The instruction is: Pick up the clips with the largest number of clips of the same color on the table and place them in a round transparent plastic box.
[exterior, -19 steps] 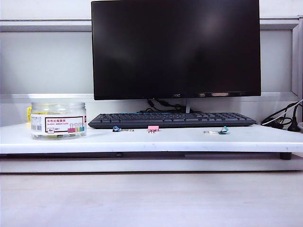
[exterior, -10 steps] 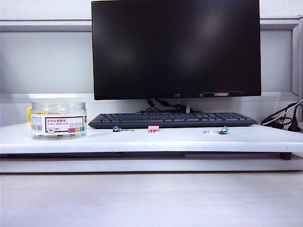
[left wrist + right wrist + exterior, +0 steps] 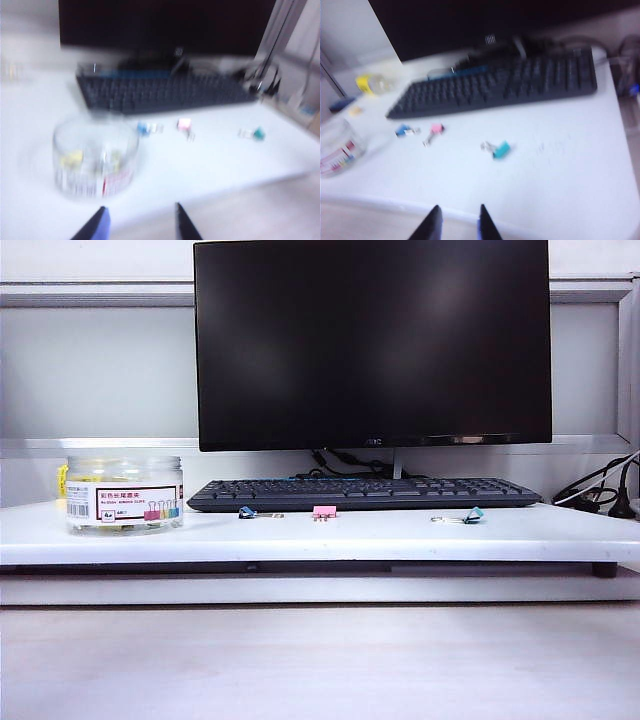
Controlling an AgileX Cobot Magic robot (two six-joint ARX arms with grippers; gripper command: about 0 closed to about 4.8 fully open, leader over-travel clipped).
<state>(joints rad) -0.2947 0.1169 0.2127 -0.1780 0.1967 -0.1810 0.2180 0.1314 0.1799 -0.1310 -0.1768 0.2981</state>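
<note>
The round transparent plastic box (image 3: 124, 495) stands near the left end of the desk (image 3: 330, 537), close to its front edge. Yellow shows through its wall in the exterior view and, blurred, in the left wrist view (image 3: 72, 158), so the yellow clips appear to be inside already; how many cannot be counted.

Left on the desk, in a row just in front of the keyboard (image 3: 362, 493), are a blue clip (image 3: 246, 512), a pink clip (image 3: 323, 511) and a teal clip (image 3: 471, 516), one of each colour and none yellow. By that reading the sorting looks finished, with nothing more to pick up.

The left end effector (image 3: 141, 223) hangs off the desk's front edge before the box, fingers apart and empty. The right end effector (image 3: 457, 224) hangs off the front edge before the teal clip, fingers narrowly apart, holding nothing.
</note>
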